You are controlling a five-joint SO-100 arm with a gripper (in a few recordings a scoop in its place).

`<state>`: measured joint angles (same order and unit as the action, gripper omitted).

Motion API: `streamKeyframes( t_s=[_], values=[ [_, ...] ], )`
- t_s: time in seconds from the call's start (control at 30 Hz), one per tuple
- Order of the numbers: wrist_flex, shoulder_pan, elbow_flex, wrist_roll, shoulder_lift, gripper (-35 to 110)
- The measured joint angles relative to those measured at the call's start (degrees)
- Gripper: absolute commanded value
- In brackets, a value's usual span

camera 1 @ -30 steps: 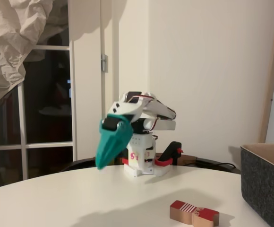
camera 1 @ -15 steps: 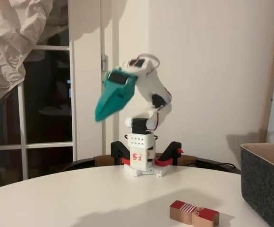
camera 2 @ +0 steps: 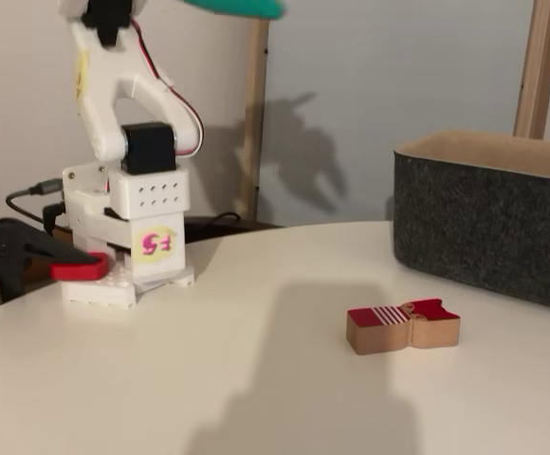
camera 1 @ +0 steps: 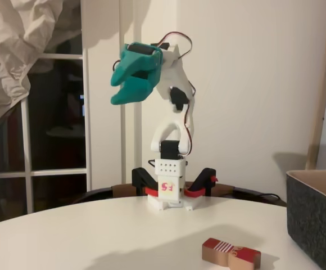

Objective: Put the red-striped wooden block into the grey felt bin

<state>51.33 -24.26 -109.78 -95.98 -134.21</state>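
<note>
One red-striped wooden block (camera 1: 231, 253) lies flat on your white desk (camera 1: 95, 236), near the front, just left of the grey felt bin (camera 1: 316, 216) but not touching it. You have the teal claw (camera 1: 120, 90) raised high above the arm's base (camera 1: 167, 188), far back and well apart from the block, its fingers slightly parted and holding nothing. Your bin sits at the desk's right edge in both fixed views.

1. We see the teal gripper (camera 1: 125, 85) raised high above the white table (camera 1: 95, 236), jaws slightly parted and empty.
2. The red-striped wooden block (camera 1: 231, 253) lies flat near the grey felt bin (camera 1: 316, 216).
</note>
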Motion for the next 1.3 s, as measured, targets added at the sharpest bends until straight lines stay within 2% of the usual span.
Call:
streamKeyframes(
  t_s=[0.17,0.33,0.47,0.57,0.83,1.0,1.3],
  values=[
    [1.67,5.45,0.26,19.86,6.68,19],
    [11.95,10.46,0.35,40.69,10.90,25],
    [20.21,13.89,0.35,50.80,15.21,29],
    [24.52,15.38,0.53,53.79,18.90,31],
    [34.10,18.46,0.62,49.83,23.91,34],
    [40.69,23.20,0.70,51.86,24.96,32],
    [41.92,30.41,0.70,58.18,29.53,33]
  ],
)
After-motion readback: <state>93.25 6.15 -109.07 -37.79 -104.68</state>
